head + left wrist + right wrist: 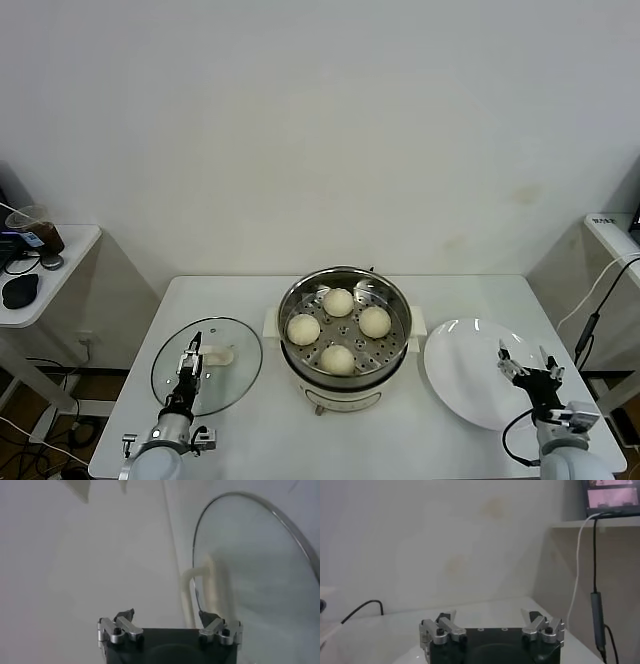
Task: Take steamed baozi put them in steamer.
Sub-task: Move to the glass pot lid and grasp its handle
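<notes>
Several cream-white baozi [338, 301] [303, 328] [374, 321] lie on the perforated tray of the shiny steamer [291, 306] at the table's middle. My left gripper [189, 362] is open and empty, low at the front left, over the glass lid [235, 345]. In the left wrist view the gripper [167, 616] is open with the lid [250, 570] just ahead. My right gripper [528, 366] is open and empty at the front right, over the white plate [460, 370]. It also shows open in the right wrist view [490, 616].
The lid's white handle [218, 355] lies by my left gripper. A side table [60, 265] with a cup and dark items stands at the far left. A shelf with a hanging cable [590, 310] stands at the far right.
</notes>
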